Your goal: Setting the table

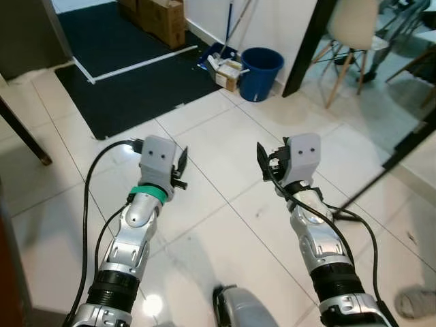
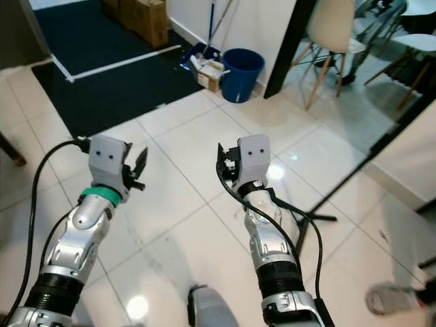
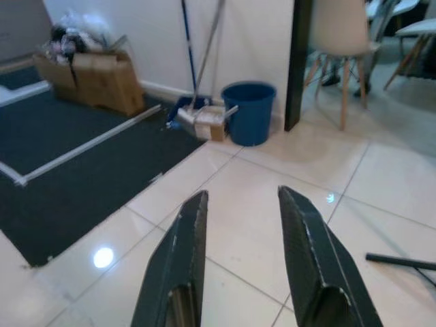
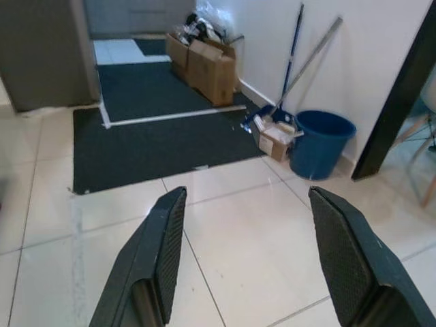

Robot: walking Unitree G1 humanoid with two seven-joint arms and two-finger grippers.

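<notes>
Left gripper (image 3: 238,259): fingers narrowly apart, holding nothing
Right gripper (image 4: 252,259): fingers wide, holding nothing
Ahead of your fingers: blue bucket (image 1: 261,71); tableware apparently absent

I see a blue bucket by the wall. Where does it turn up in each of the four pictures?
Left eye view: bucket at upper middle, by the white wall.
Right eye view: bucket at upper middle, a little further left.
Left wrist view: bucket above the pincer's fingers, left of the black post.
Right wrist view: bucket at the right, above the pincer's finger.
Shared landmark: the small cardboard box beside the bucket.
</notes>
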